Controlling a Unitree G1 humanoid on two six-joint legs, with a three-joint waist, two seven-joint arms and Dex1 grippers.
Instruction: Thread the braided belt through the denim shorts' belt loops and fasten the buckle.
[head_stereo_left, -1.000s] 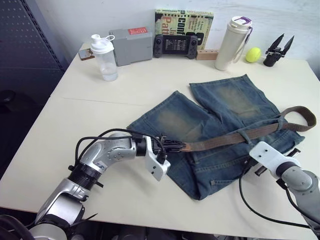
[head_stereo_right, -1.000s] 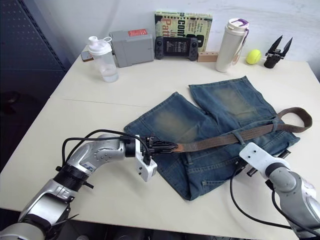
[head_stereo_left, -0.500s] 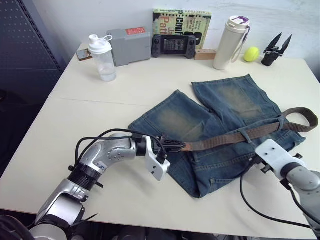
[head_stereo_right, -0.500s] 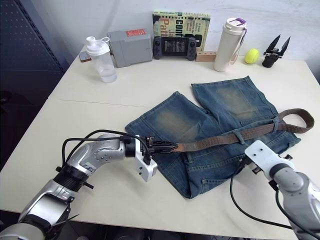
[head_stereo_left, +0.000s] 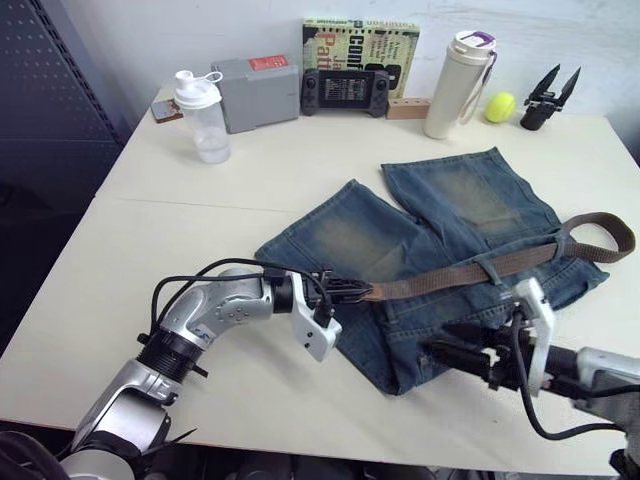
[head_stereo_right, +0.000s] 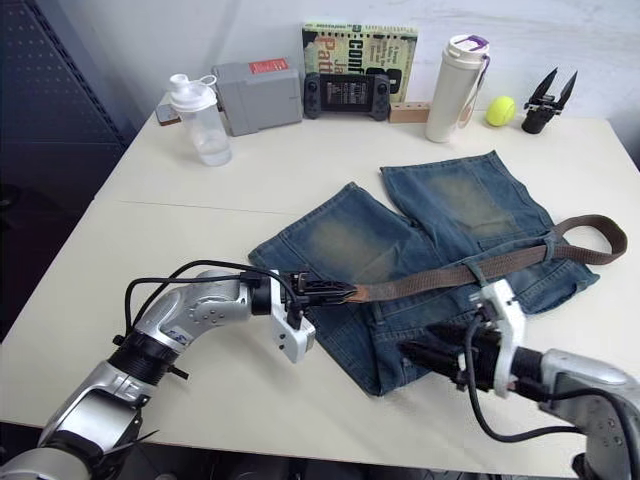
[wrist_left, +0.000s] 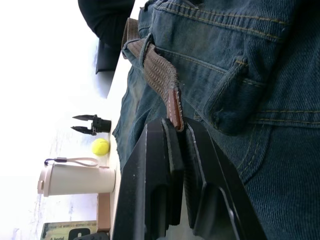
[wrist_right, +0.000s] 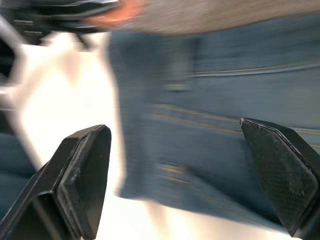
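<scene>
**Right claw swings in toward the waistband**

Cream tabletop (head_stereo_left: 200, 215) carries everything. Nearest, the right claw (head_stereo_left: 445, 352), fingers spread wide, has turned to point across the faded blue denim shorts (head_stereo_left: 440, 235); it seems ready to steady the cloth. The left claw (head_stereo_left: 345, 291) stays clamped on the tapered tip of the dark-brown braided belt (head_stereo_left: 450, 275), which runs through two belt loops (head_stereo_left: 491, 270) and curls beyond the shorts' far edge.

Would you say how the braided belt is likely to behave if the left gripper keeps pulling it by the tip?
The braided belt looks floppy: it curves and loops at its far end. Pinched in the left gripper, it would probably trail limply and may drag the denim shorts, since two belt loops hold it.
</scene>
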